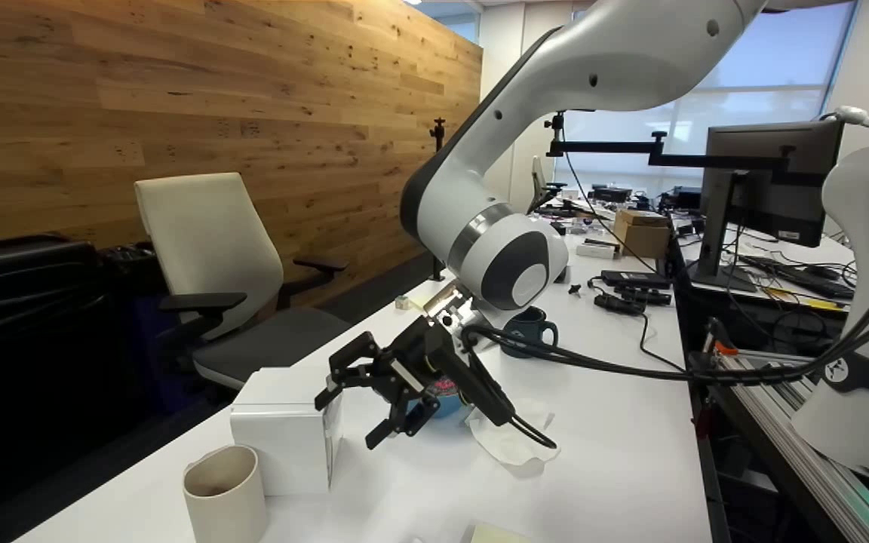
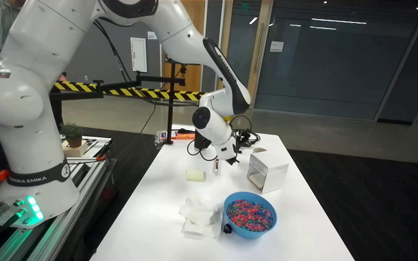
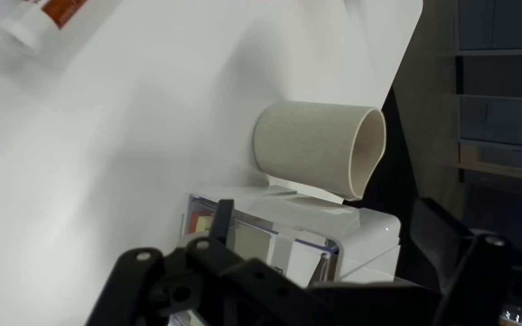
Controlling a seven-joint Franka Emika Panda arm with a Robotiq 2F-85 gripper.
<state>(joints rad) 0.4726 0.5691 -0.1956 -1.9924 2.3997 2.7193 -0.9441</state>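
Observation:
My gripper [image 1: 353, 416] stands open, its black fingers wide apart and nothing held between them. Nearest to it is a white box [image 1: 280, 445] with a clear front; in the wrist view the box [image 3: 372, 231] shows between and beyond the fingers [image 3: 222, 222]. Packets or papers are visible behind its clear panel. A beige cup [image 3: 306, 142] stands upright on the table close beside the box, appearing sideways in the wrist view. In an exterior view the wrist hides most of the gripper, and the cup [image 2: 259, 149] shows only its rim behind the box [image 2: 276, 168].
A blue bowl [image 2: 250, 235] full of coloured beads sits near crumpled tissue [image 2: 199, 214]. On the white table [image 2: 151, 217] also lie a pale yellow block [image 2: 194, 175] and a white tube with a reddish label [image 2: 216, 166]. Farther along stands a dark mug [image 1: 531, 326].

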